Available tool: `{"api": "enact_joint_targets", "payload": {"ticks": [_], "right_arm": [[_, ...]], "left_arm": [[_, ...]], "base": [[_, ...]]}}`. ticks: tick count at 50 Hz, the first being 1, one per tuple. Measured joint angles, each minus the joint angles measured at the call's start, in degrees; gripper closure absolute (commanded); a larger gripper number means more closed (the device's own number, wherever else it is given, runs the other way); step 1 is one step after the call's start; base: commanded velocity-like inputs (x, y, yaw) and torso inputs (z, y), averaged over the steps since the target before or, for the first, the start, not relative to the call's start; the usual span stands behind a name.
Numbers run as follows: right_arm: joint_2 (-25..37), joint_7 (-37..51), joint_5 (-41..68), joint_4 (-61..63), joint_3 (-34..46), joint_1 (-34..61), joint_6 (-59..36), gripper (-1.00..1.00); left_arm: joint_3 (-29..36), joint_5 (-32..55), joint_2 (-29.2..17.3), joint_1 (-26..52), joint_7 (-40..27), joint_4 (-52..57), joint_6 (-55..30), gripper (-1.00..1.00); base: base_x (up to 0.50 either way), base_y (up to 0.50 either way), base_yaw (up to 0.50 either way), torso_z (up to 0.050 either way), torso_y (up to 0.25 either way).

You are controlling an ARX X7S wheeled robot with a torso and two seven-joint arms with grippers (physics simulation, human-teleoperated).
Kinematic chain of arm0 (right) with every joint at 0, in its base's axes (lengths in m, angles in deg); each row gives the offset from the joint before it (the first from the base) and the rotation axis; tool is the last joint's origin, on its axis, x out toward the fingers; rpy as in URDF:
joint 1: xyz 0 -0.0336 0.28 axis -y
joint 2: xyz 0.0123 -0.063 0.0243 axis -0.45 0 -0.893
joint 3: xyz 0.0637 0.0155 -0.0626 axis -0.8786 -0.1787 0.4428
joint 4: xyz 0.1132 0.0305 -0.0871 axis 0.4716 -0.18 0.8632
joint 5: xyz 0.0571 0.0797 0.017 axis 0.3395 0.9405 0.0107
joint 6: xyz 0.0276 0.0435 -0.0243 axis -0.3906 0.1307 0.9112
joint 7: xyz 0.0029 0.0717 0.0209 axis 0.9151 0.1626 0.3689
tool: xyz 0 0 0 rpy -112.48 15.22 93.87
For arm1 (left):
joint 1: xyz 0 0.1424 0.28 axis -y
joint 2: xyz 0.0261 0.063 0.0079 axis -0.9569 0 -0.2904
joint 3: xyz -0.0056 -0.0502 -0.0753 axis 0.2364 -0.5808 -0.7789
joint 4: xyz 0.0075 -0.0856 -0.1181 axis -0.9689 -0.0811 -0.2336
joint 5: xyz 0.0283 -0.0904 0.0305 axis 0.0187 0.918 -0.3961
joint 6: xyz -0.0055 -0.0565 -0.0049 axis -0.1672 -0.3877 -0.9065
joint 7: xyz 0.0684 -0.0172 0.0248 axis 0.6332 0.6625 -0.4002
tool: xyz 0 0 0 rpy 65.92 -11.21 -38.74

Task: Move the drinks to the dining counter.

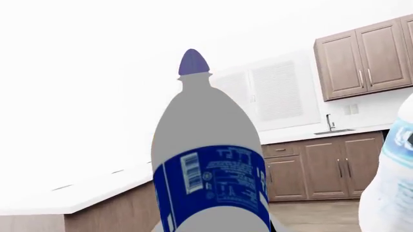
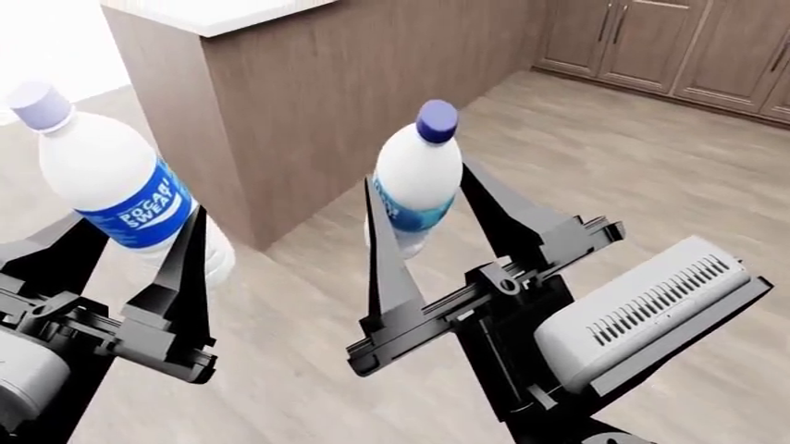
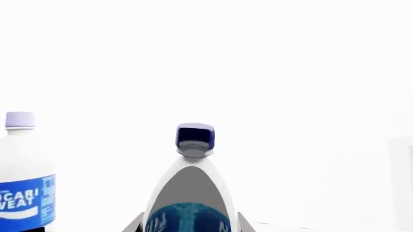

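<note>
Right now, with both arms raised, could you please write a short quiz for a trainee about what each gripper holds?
1. True or false: the left gripper holds the Pocari Sweat bottle.
2. What colour is the cap of the slimmer bottle in the right gripper? A green, B dark blue, C red.
3. Fill in: neither bottle stands yet on the white top of the wooden-sided ___ ahead.

Key: 1 true; 2 B; 3 counter.
</note>
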Motion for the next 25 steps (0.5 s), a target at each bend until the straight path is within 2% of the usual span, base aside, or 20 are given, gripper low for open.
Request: {"api": "enact_joint_targets", "payload": {"ticks": [25], "right_arm": [[0.11,0.07,-0.2,0.31,0.56,0.5,-0.43,1.0]], "left_arm": [[-0.31,0.1,-0.39,-0.25,-0.06,0.1,0.09,1.0]], "base": [[-0.46,0.26,0.0,0.0,0.001]]}}
